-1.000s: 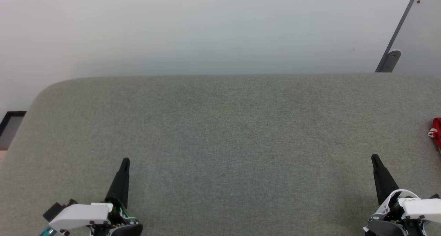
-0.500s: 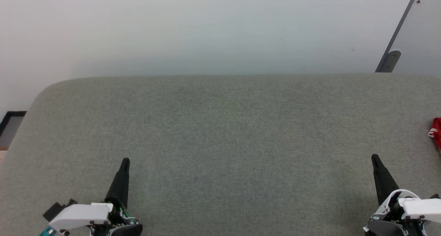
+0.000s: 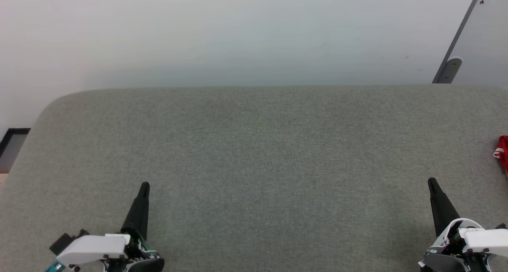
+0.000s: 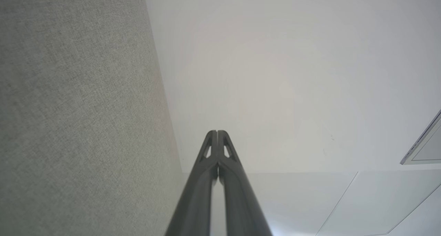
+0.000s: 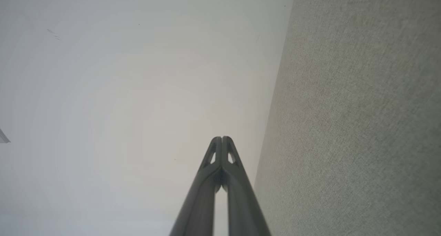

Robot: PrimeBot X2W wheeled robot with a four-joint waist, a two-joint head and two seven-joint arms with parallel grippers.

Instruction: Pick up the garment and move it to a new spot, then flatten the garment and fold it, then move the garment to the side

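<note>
Head view: the left gripper [image 3: 144, 188] and the right gripper [image 3: 432, 183] hang low at the two near corners of the grey fabric-covered table [image 3: 254, 153], fingers pointing away from the robot. Both are pinched together with nothing between them; each wrist view confirms it, the left gripper [image 4: 217, 133] and right gripper [image 5: 222, 139] showing tips touching against the pale wall [image 4: 293, 74]. This reads as a parked pose that leaves the wide middle free for spreading cloth. The garment [image 3: 503, 149] is a red scrap with a bit of white at the table's far right edge, cut off by the frame, so it may be bunched or folded. It lies well apart from both grippers, nearer the right one.
</note>
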